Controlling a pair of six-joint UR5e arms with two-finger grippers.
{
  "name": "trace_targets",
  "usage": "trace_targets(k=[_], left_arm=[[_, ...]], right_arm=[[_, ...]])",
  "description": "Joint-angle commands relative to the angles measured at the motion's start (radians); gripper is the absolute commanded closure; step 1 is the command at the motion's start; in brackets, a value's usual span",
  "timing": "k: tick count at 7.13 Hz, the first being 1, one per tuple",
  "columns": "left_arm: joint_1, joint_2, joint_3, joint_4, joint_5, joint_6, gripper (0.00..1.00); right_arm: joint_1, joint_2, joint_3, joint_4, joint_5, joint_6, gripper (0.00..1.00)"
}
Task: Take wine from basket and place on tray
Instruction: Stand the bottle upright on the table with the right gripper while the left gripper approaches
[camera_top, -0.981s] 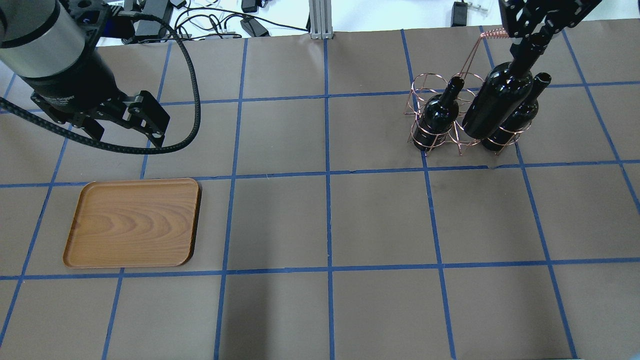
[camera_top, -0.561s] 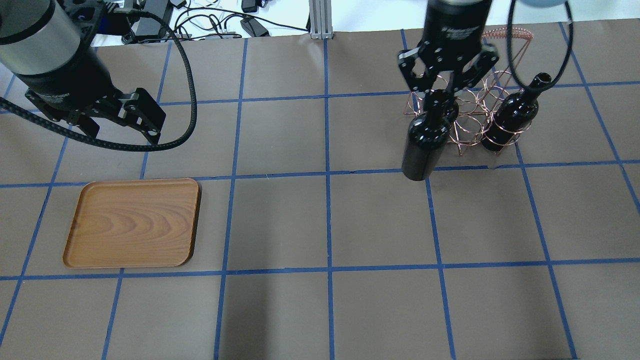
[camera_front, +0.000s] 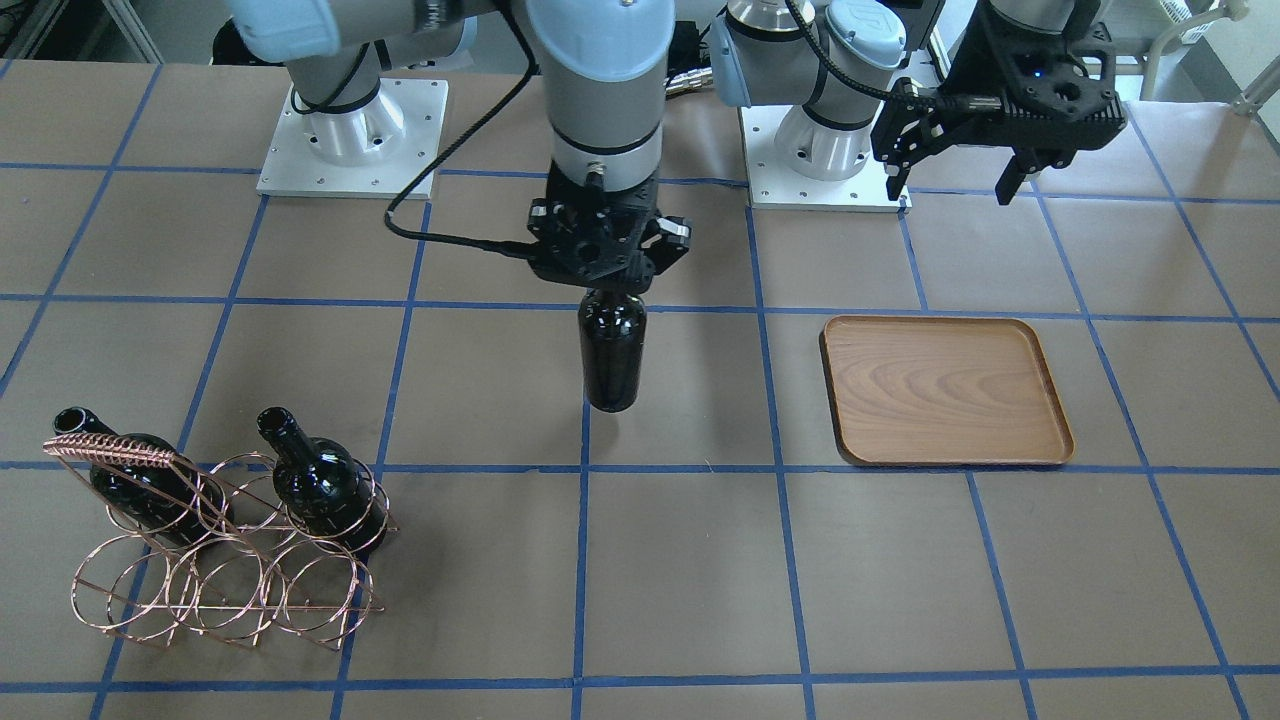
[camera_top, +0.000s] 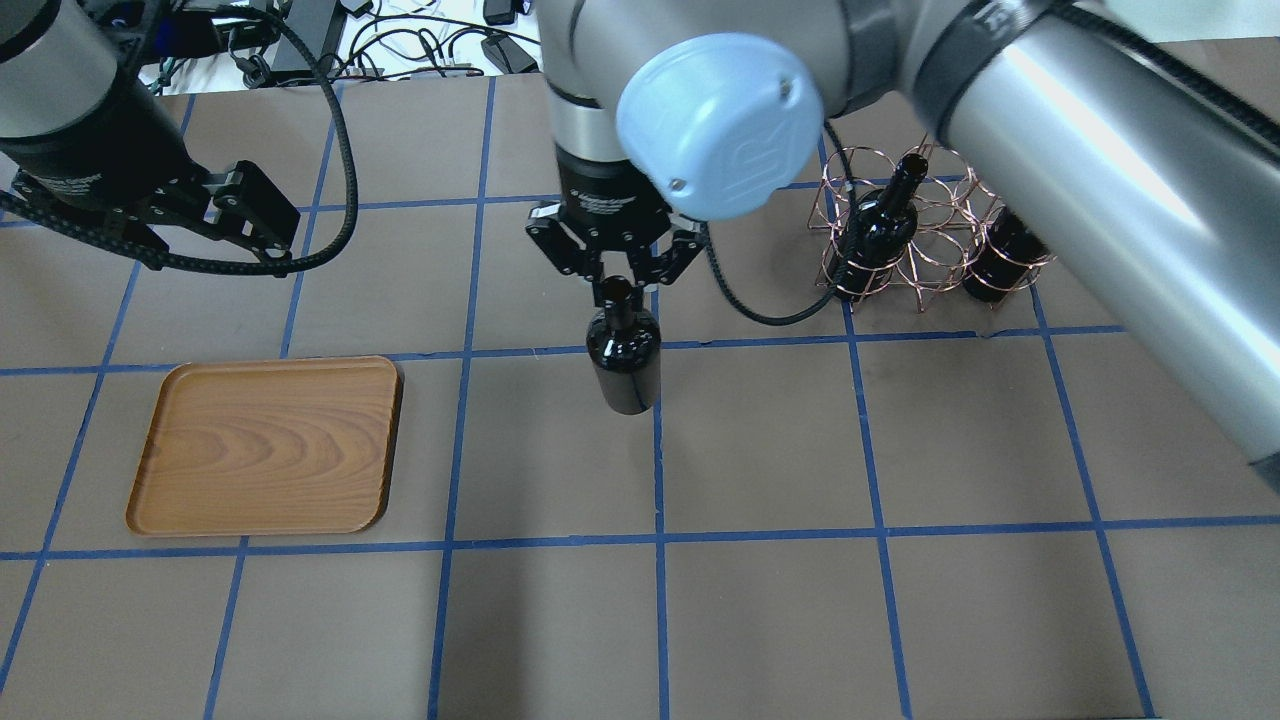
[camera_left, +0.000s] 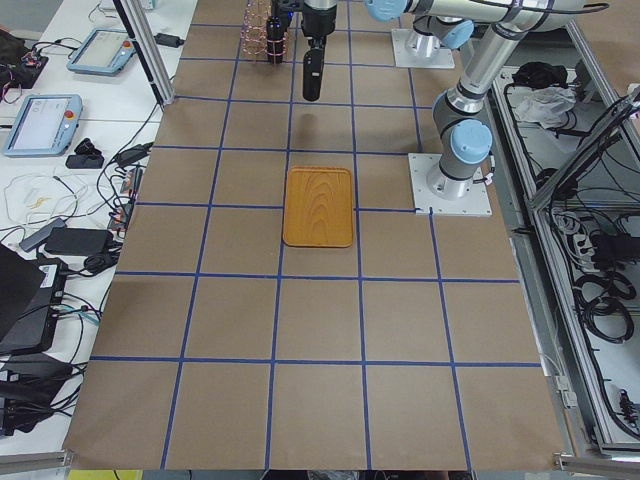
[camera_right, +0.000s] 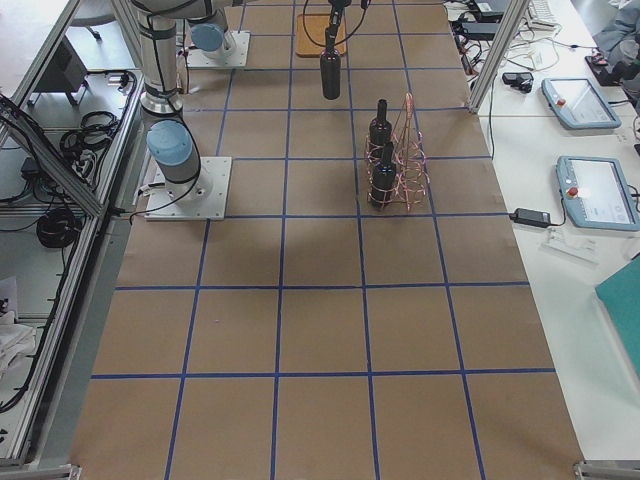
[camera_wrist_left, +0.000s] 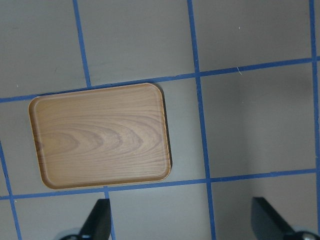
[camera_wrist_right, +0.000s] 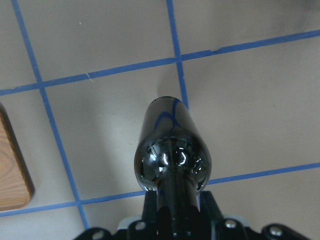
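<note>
Two bottles (camera_top: 880, 225) stand in the basket (camera_front: 110, 451). A third, the wine (camera_top: 625, 360), hangs upright from the right gripper (camera_top: 618, 290), whose fingers are clamped on its neck. It is seemingly clear of the table (camera_top: 760, 620), between basket and tray (camera_top: 265, 445). The left gripper (camera_front: 950, 188) hovers near the tray, fingers spread wide, holding nothing.

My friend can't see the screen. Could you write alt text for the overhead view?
A robot's right gripper holds a dark wine bottle by its neck, hanging upright over the middle of a brown gridded table. A wooden tray lies at left; a copper wire basket with two more bottles stands at right.
</note>
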Motion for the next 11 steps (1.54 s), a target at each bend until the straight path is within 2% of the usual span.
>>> trace_targets(k=[1, 2, 3, 4, 5, 6, 7, 8, 9, 10, 11], left_arm=[[0.031, 0.0, 0.002, -0.002, 0.005, 0.004, 0.0], [0.035, 0.001, 0.0, -0.009, 0.005, 0.004, 0.0], [0.038, 0.004, -0.001, -0.002, 0.005, 0.004, 0.0], [0.038, 0.006, -0.01, -0.008, 0.002, 0.004, 0.0], [0.039, 0.006, -0.014, 0.001, 0.002, 0.004, 0.0], [0.039, 0.006, -0.015, 0.0, 0.004, 0.004, 0.0], [0.041, 0.004, -0.015, -0.006, 0.005, 0.004, 0.0], [0.039, 0.004, -0.015, -0.011, 0.005, 0.004, 0.0], [0.039, 0.004, -0.015, -0.018, 0.005, 0.004, 0.0], [0.039, 0.0, -0.017, -0.017, 0.002, 0.004, 0.0], [0.038, -0.007, -0.017, -0.014, 0.004, 0.002, 0.0]], right_arm=[[0.083, 0.066, -0.056, -0.08, 0.058, 0.143, 0.87], [0.124, 0.098, -0.058, -0.155, 0.072, 0.187, 0.86], [0.144, 0.113, -0.057, -0.174, 0.054, 0.196, 0.83], [0.145, 0.118, -0.057, -0.174, 0.054, 0.201, 0.71], [0.154, 0.117, -0.053, -0.174, 0.045, 0.201, 0.43], [0.155, 0.115, -0.05, -0.174, 0.009, 0.2, 0.06], [0.155, 0.11, -0.05, -0.165, -0.021, 0.178, 0.04], [0.116, 0.062, -0.047, -0.163, -0.058, 0.06, 0.03], [0.018, -0.002, -0.043, -0.092, -0.051, -0.046, 0.02], [-0.074, -0.04, -0.038, -0.006, -0.043, -0.072, 0.0], [-0.122, -0.051, -0.034, 0.022, -0.058, -0.174, 0.0]])
